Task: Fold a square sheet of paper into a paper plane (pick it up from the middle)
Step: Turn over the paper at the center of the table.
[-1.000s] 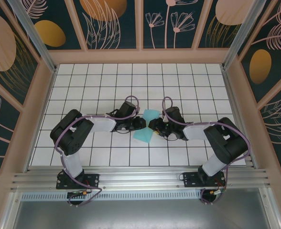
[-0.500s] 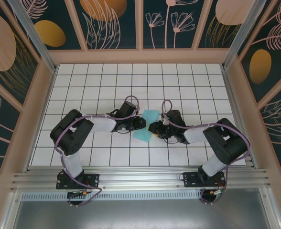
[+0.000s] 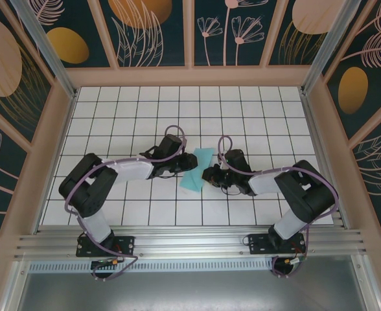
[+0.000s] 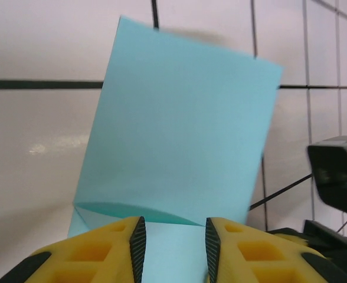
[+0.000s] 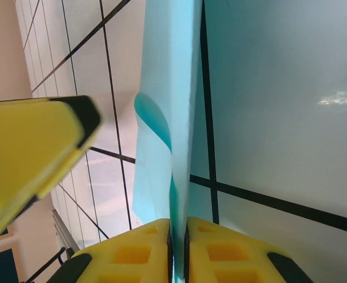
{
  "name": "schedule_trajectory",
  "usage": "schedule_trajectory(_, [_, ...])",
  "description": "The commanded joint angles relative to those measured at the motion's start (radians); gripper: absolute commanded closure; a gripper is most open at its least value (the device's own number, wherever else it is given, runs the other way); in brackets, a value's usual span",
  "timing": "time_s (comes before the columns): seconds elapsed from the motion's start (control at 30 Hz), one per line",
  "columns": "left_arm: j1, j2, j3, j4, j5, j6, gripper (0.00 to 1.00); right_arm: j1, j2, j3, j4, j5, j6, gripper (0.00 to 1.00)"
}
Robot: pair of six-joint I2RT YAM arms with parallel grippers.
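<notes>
The square sheet of paper (image 3: 197,170) is light turquoise and folded over on itself, lying on the white tiles between the two grippers. In the left wrist view its upper layer (image 4: 179,130) curls over a lower one. My left gripper (image 3: 179,167) sits at its left edge, and that gripper (image 4: 172,230) is open, its yellow fingers (image 4: 123,247) apart over the lower layer. My right gripper (image 3: 208,175) is at the right edge; in its wrist view this gripper (image 5: 178,227) is shut on the thin doubled paper (image 5: 167,71).
White tiled floor (image 3: 242,110) stretches behind and beside the arms. Wooden frame walls (image 3: 190,76) enclose it. The left gripper's yellow finger (image 5: 32,153) shows close on the left of the right wrist view.
The right gripper has closed onto the paper's edge. The left arm has shifted and its jaws have parted a little. The paper has kept nearly the same folded shape.
</notes>
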Motion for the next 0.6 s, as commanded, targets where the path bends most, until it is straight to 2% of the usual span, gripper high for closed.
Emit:
schedule_trajectory(0.0, [0.000,-0.091,-0.025,-0.034,-0.077,-0.020,0.63,0.008,-0.044,0.038,-0.040,0.011,-0.038,0.86])
schedule_trajectory(0.07, [0.002,-0.143,-0.044,-0.047,-0.120,-0.022,0.63,0.008,-0.068,0.063,-0.103,0.031,-0.056,0.91])
schedule_trajectory(0.2, [0.008,-0.248,-0.079,-0.078,-0.210,-0.025,0.60,0.011,-0.131,0.112,-0.242,0.086,-0.098,0.96])
schedule_trajectory(0.33, [0.018,-0.351,-0.124,-0.099,-0.288,-0.040,0.59,0.036,-0.202,0.220,-0.502,0.218,-0.181,1.00])
schedule_trajectory(0.57, [0.029,-0.545,-0.225,-0.128,-0.458,-0.081,0.53,0.113,-0.213,0.504,-1.088,0.614,-0.268,0.99])
